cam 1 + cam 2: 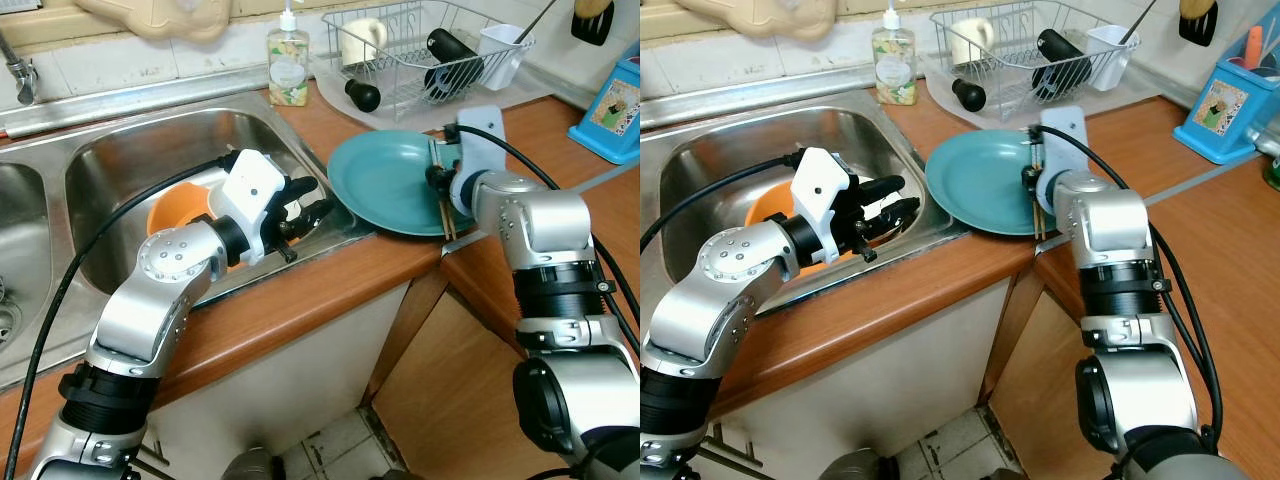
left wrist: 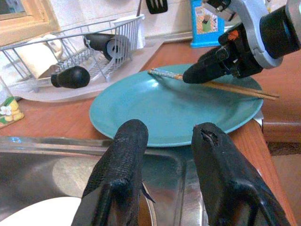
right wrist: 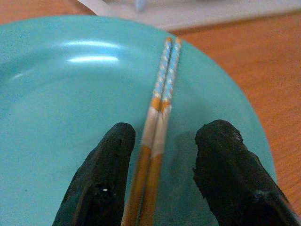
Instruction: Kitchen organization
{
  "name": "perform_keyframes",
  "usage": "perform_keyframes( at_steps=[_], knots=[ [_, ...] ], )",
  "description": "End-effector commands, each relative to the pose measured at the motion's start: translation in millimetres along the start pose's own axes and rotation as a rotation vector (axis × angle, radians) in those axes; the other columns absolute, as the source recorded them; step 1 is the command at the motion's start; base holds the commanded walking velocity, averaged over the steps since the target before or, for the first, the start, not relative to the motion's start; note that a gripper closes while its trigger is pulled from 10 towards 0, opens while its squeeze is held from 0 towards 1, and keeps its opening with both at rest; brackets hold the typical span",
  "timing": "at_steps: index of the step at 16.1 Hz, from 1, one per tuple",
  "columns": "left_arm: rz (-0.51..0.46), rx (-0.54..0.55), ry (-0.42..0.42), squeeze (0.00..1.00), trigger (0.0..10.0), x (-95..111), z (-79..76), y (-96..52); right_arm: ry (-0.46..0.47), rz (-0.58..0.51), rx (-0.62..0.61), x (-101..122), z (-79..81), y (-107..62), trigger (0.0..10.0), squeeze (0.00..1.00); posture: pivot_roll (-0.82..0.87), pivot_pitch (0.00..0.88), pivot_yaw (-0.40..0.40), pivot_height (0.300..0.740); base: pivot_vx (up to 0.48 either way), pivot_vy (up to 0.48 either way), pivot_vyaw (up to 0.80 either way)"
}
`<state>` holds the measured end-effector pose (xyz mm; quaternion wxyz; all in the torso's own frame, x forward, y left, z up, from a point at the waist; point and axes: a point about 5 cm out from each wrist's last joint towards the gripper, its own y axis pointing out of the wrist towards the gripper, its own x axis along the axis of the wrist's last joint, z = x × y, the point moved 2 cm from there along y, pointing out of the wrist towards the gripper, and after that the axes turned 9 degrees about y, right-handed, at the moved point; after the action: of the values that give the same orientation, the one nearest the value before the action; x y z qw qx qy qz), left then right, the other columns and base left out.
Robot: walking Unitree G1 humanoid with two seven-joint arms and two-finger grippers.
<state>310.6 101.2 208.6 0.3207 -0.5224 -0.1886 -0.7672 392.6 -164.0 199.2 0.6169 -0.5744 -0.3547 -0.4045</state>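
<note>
While the right gripper (image 3: pixel 162 176) hangs low over the teal plate (image 1: pixel 385 185), its two black fingers stand apart, one to each side of a pair of chopsticks (image 3: pixel 160 117), not closed on them. Chopsticks lie side by side on the plate's right portion: wooden shafts, patterned light-blue tips with orange bands. Their far tips reach toward the plate rim nearest the dish rack (image 1: pixel 420 50); the near ends run out past the rim by the right wrist.

Plate sits on the wooden countertop (image 1: pixel 330 290), its left edge overlapping the rim of the steel sink (image 1: pixel 120 160).

Left gripper (image 2: pixel 164 141) is at the sink's right edge, fingers spread with nothing between them, pointed toward the plate. Below it in the basin: an orange bowl (image 1: pixel 180 210) with something white beside it, not identifiable.

Dish rack stands on a pale tray behind the plate, holding a cream mug (image 1: pixel 363 38), a white container (image 1: pixel 498 52) and a black cylindrical item (image 1: pixel 450 55). A black rounded object (image 1: pixel 362 95) lies at the rack's front. Soap dispenser bottle (image 1: pixel 288 60) stands at the sink's back corner. Blue box (image 1: pixel 612 110) sits far right on the counter.
</note>
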Motion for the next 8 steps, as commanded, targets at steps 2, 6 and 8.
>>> perform_keyframes(
  at_steps=[2, 6, 8],
  knots=[
    [0.003, -0.018, 0.021, 0.0, 10.0, 2.1, -1.4, 1.5, 0.105, 0.042, 0.068, -2.5, 3.3, 1.2, 10.0, 0.0, -0.05, 0.016, 0.006, 0.74, 0.0, 0.0, 0.0],
    [0.001, -0.026, 0.024, 0.0, 10.0, 2.8, -1.8, 1.6, 0.174, 0.082, 0.117, -7.2, 3.5, 3.0, 10.0, 0.0, -0.05, 0.017, 0.006, 0.74, 0.0, 0.0, 0.0],
    [0.0, -0.03, 0.025, 0.0, 10.0, 3.1, -2.5, 1.9, 0.184, 0.095, 0.123, -9.2, 2.8, 3.7, 10.0, 0.0, -0.05, 0.015, 0.007, 0.74, 0.0, 0.0, 0.0]
  ],
)
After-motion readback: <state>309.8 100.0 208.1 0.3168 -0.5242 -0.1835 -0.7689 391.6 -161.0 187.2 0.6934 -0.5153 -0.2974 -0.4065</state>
